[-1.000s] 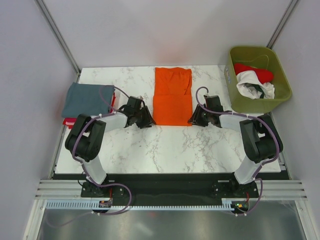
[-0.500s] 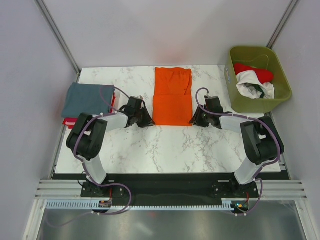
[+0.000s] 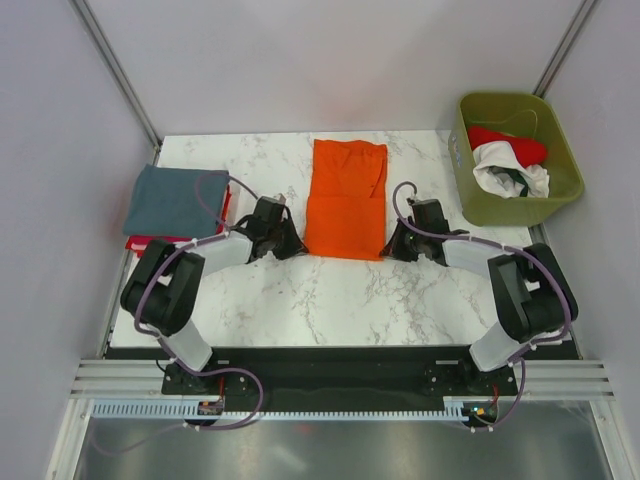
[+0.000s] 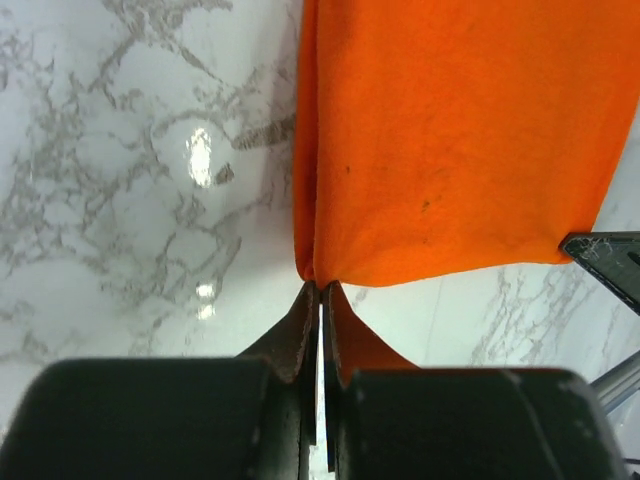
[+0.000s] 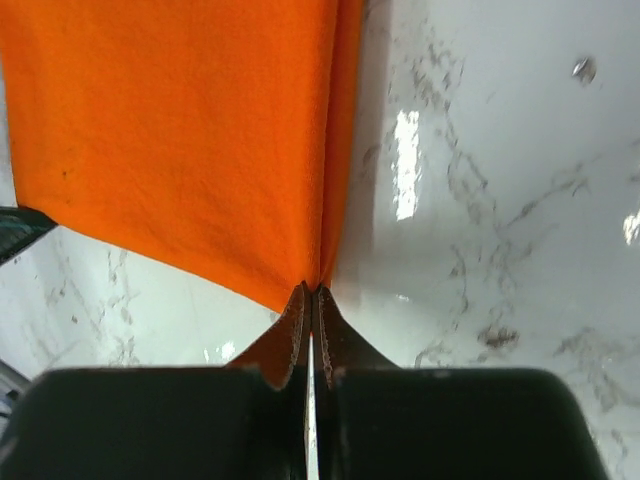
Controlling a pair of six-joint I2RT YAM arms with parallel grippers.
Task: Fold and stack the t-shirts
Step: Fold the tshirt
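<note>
The orange t-shirt [image 3: 346, 198] lies folded in a long strip in the middle of the marble table. My left gripper [image 3: 293, 245] is shut on its near left corner; the left wrist view shows the tips [image 4: 320, 288] pinching the orange t-shirt [image 4: 450, 140]. My right gripper [image 3: 390, 247] is shut on its near right corner; the right wrist view shows the tips [image 5: 309, 292] pinching the orange t-shirt [image 5: 180, 140]. The grey-blue t-shirt [image 3: 172, 200] lies folded on a red t-shirt [image 3: 137, 242] at the left. Another red t-shirt [image 3: 508, 143] and the white t-shirt [image 3: 508, 172] are in the bin.
The olive-green bin [image 3: 516, 203] stands on the table's back right corner. Bare marble table [image 3: 340, 300] lies in front of the orange shirt. Metal frame posts [image 3: 115, 70] rise at the back corners.
Both grippers have drawn the near edge of the orange t-shirt slightly toward me, and the strip now lies a little askew.
</note>
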